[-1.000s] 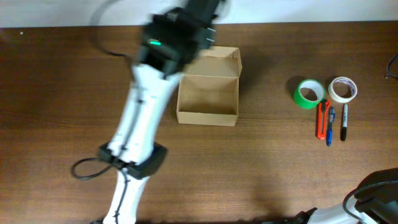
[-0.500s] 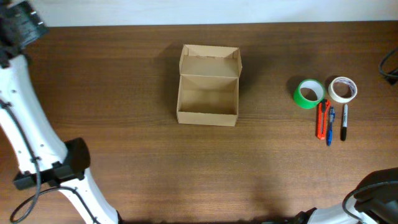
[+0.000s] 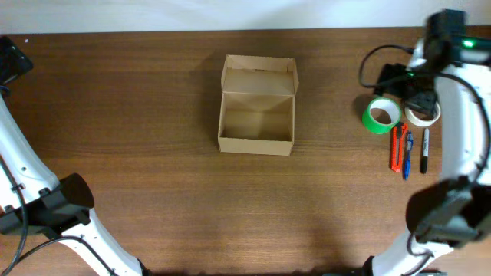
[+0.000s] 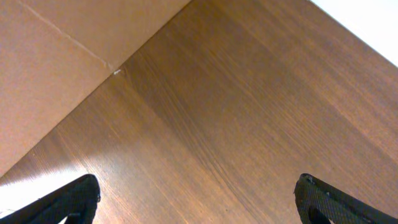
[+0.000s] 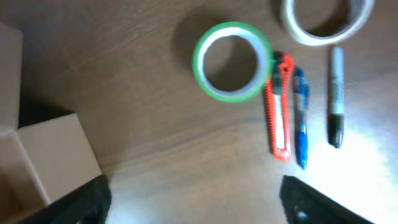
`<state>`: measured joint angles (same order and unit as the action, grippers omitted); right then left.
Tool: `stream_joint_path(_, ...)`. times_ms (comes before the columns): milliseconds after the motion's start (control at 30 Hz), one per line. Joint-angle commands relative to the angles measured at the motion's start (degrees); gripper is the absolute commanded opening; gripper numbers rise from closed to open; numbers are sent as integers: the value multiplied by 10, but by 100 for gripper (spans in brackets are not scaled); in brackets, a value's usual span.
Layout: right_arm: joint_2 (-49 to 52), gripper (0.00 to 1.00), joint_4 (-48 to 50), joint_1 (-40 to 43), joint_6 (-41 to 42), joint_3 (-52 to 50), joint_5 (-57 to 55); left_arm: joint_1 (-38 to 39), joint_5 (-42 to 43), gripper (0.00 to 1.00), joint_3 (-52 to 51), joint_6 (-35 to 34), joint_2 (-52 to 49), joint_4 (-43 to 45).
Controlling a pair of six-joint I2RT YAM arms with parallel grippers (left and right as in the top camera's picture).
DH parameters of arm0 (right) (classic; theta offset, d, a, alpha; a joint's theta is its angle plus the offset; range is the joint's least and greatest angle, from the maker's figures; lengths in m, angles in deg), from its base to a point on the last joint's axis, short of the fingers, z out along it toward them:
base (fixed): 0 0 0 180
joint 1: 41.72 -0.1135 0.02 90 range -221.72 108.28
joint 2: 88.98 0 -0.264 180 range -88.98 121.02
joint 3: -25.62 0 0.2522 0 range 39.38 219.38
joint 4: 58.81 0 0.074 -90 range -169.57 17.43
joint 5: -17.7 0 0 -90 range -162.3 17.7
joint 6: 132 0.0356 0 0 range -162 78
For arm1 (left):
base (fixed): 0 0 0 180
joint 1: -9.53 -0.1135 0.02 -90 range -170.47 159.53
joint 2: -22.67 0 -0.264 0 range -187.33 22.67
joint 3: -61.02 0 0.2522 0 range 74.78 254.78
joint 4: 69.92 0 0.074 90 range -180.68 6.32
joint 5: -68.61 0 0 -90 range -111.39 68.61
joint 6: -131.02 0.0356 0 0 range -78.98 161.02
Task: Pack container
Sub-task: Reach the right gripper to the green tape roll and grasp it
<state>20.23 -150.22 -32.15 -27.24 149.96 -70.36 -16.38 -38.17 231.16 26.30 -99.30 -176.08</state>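
The container point(image 3: 256, 115) sits mid-table, flap open and seemingly empty, ready for filling. My right gripper point(image 5: 194, 190), fingers spread, hovers over the green tape roll point(image 5: 231, 60). My left gripper point(image 4: 198, 194), also spread, hangs off at the table's far-left edge.

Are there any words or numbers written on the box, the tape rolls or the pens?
No words or numbers can be read anywhere.
Open tan cardboard box: plain sides, nothing written.
Green tape roll: no writing seen.
White tape roll: no writing seen.
Orange utility knife, blue pen, grey-and-black marker: any print is too small and blurred to read.
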Motion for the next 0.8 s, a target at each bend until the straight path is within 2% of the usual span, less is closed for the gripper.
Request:
stream_joint_path(0,56,76,5,-6,45,9,-41,-1,7,100,-3,7,8,-1)
stream_joint_path(300,176,75,16,24,46,9,-42,-1,7,100,-3,7,8,0)
stream_joint_path(467,188,77,37,51,46,9,-39,-1,7,100,-3,7,8,-1)
stream_joint_path(500,188,83,40,57,44,9,-34,-1,7,100,-3,7,8,-1)
stream_joint_path(533,188,84,42,61,35,9,-26,-1,7,100,-3,7,8,-1)
stream_joint_path(733,188,84,47,77,33,9,-22,-1,7,100,-3,7,8,-1)
stream_joint_path(767,188,81,47,78,34,9,-22,-1,7,100,-3,7,8,0)
